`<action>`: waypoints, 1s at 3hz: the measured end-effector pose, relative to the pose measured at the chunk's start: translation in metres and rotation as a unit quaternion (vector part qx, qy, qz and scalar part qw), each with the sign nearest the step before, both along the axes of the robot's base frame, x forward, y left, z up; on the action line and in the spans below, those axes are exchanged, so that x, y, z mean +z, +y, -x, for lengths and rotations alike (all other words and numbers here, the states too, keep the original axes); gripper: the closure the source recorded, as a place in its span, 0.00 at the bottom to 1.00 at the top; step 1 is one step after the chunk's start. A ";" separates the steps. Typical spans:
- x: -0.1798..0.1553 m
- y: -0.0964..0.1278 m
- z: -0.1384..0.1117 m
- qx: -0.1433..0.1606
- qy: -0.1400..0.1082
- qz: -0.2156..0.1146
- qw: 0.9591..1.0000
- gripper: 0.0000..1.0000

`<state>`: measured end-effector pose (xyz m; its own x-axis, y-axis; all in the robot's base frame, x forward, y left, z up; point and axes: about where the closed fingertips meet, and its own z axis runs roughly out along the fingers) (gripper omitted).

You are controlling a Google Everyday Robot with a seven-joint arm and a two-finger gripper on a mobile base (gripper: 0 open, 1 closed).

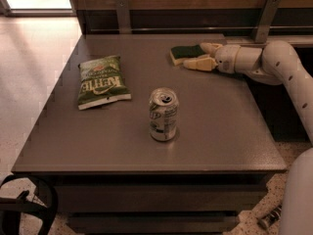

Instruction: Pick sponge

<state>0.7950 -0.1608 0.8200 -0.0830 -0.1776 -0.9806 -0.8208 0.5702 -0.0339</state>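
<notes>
The sponge (185,53), dark green on top with pale yellow foam below, lies flat on the far right part of the grey table (146,131). My gripper (199,56) reaches in from the right, low over the table, right at the sponge's right end. Its two cream fingers are spread apart: one fingertip (209,47) is at the sponge's far side, the other (195,64) lies at its near side. The sponge rests on the table between them, not lifted.
A green chip bag (102,81) lies at the left. A soda can (164,114) stands upright in the middle front. A wooden wall with metal brackets (123,13) runs behind the table. My white arm (288,77) spans the right edge.
</notes>
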 end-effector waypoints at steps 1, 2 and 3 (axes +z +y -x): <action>0.001 0.008 -0.002 0.006 -0.003 0.000 1.000 0.50; 0.000 0.012 -0.002 0.008 -0.002 -0.001 1.000 0.80; -0.001 0.015 -0.003 0.010 -0.002 -0.001 1.000 1.00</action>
